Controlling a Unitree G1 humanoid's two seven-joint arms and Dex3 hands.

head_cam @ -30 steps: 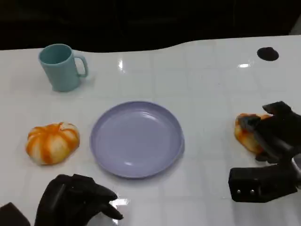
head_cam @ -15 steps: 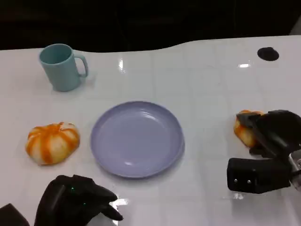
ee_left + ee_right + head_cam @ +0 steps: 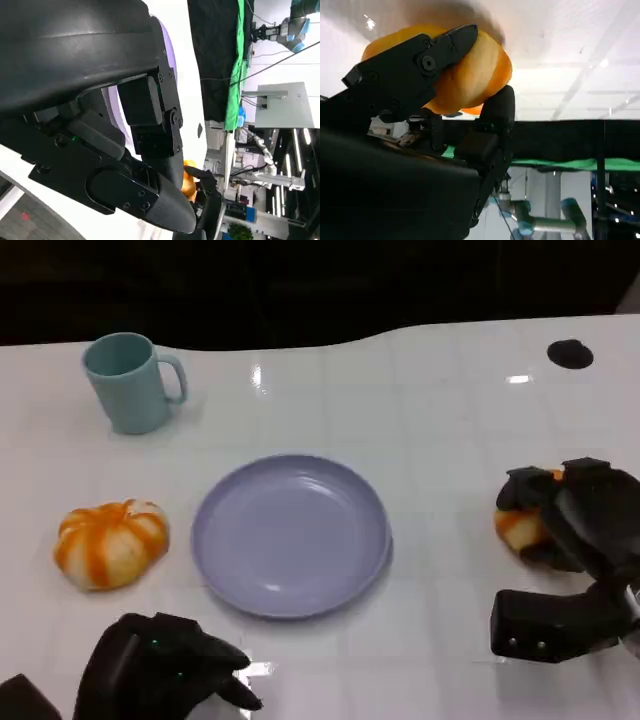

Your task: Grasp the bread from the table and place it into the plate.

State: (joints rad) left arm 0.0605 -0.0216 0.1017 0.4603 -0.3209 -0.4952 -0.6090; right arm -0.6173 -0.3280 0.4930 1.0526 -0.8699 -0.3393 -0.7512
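Note:
An orange bread roll (image 3: pixel 518 526) sits at the right side of the white table, and my right hand (image 3: pixel 578 522) grips it with fingers wrapped over its top and far side. In the right wrist view the bread (image 3: pixel 472 75) is pinched between black fingers (image 3: pixel 415 65); I cannot tell whether it is off the table. The lilac plate (image 3: pixel 290 535) lies in the middle, a hand's width left of the bread. My left hand (image 3: pixel 165 668) rests near the front edge with its fingers curled in, holding nothing. The left wrist view shows a strip of the plate (image 3: pixel 167 45) and the distant bread (image 3: pixel 189 182).
A teal mug (image 3: pixel 130 382) stands at the back left. An orange-and-white striped pumpkin-shaped bun (image 3: pixel 110 543) lies left of the plate. A small black round mark (image 3: pixel 569 354) is at the back right, near the table's dark far edge.
My right hand's fingers have closed further around the bread, and the bread has shifted slightly to the left. The left hand, plate, mug and striped bun have not moved.

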